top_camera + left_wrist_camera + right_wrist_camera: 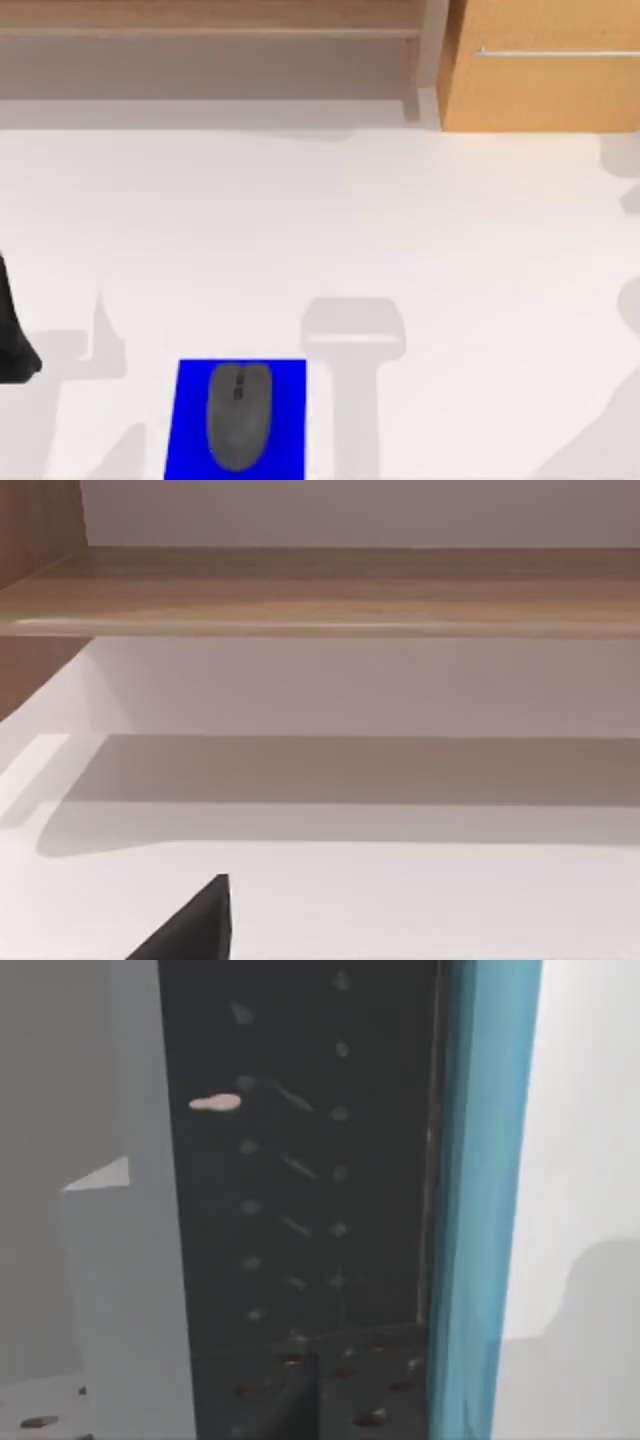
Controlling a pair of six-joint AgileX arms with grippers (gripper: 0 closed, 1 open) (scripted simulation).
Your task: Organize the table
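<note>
Left arm at table left edge; fingers possibly hidden.

Left arm: matte black left arm, at the 9 o'clock edge of the top view, slightly toward 8 o'clock.
Visible portion: a dark tapering segment, narrow at its 12 o'clock end, widening to a rounded bulk at its 6 o'clock end, cut off by the picture's edge.
Left gripper: black angular left gripper, a single pointed wedge low in the left wrist view.
</note>
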